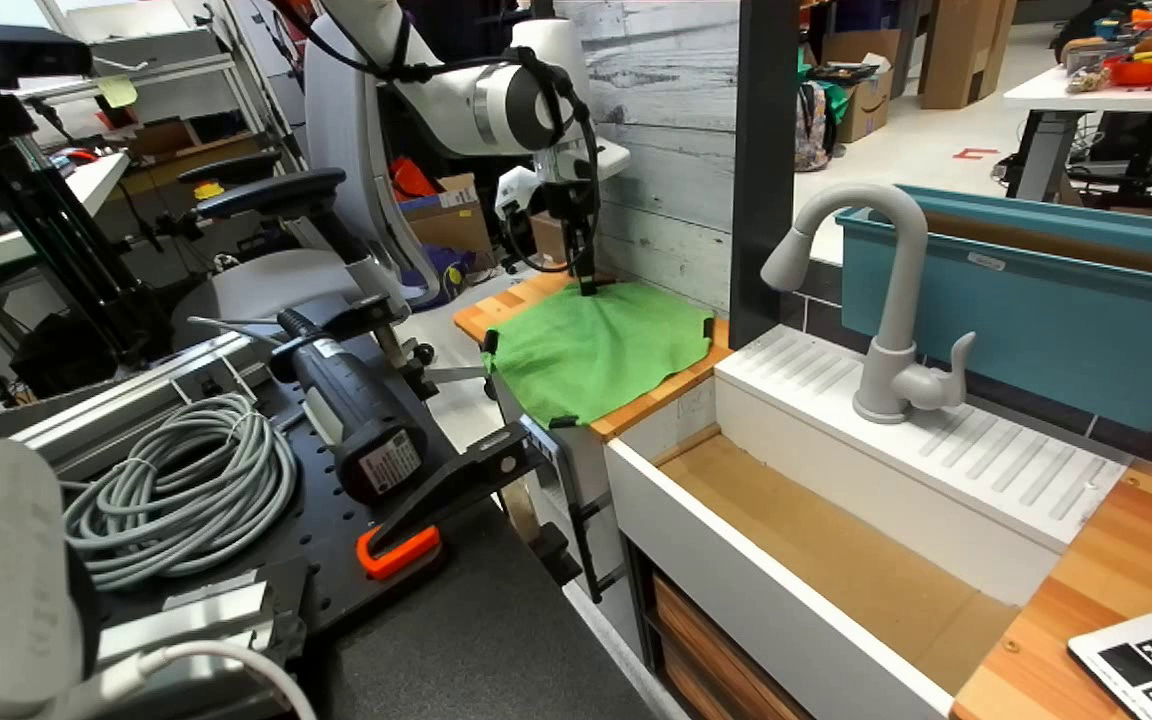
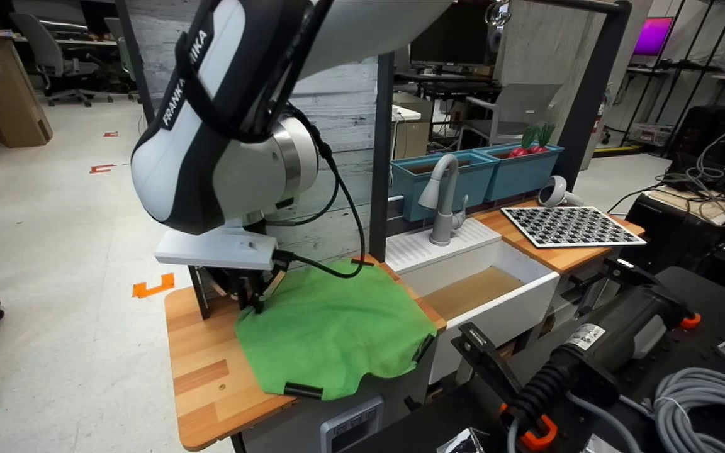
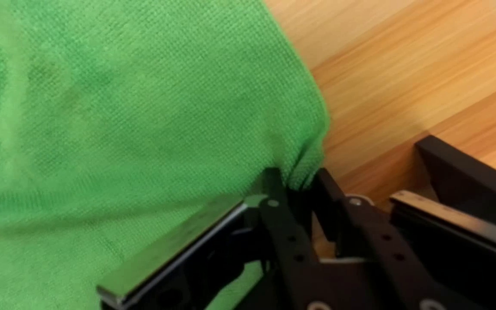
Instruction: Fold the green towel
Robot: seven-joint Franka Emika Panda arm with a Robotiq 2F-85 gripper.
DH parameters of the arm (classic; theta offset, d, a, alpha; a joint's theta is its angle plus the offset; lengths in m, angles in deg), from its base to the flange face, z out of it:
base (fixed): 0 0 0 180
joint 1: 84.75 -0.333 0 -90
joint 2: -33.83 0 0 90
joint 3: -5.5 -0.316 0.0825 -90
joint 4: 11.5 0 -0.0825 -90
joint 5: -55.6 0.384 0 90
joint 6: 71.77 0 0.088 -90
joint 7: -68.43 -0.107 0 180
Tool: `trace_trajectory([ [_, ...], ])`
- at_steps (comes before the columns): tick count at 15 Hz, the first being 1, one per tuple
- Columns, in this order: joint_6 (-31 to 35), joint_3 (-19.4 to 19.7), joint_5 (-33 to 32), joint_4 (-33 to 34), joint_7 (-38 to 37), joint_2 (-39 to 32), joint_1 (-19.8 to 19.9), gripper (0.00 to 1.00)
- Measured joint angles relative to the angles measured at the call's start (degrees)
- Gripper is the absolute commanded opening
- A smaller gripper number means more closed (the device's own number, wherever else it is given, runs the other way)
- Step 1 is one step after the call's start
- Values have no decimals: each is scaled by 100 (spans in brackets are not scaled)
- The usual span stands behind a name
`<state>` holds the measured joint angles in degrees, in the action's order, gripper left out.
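Note:
The green towel (image 1: 601, 350) lies spread and slightly rumpled on the wooden counter in both exterior views (image 2: 337, 333). Dark pieces show at its corners, and part of it reaches over the counter's edge. My gripper (image 2: 257, 308) points down at the towel's corner on the wall-and-counter-end side. In the wrist view the fingertips (image 3: 297, 176) are close together, with a small bunched fold of the towel (image 3: 144, 107) between them. The gripper is closing on the towel. The exact end of the corner is hidden between the fingers.
The white sink (image 1: 836, 600) with a grey faucet (image 1: 891, 300) adjoins the counter. A grey plank wall (image 1: 666, 150) stands close behind the towel. A dark post (image 2: 380, 157) rises by the sink. A black workbench (image 1: 456, 640) with tools and cable stands in front.

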<state>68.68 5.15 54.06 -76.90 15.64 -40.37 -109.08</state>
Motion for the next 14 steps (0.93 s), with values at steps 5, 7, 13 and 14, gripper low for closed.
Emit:
trace_trajectory([
  [5, -5, -2, 0, 53, 20, -26, -10, 1],
  [7, -1, -1, 0, 53, 20, -26, -10, 1],
  [13, 150, 18, -48, -184, 18, 225, -12, 1],
  [14, 216, 20, -77, -339, 18, 345, -18, 1],
])
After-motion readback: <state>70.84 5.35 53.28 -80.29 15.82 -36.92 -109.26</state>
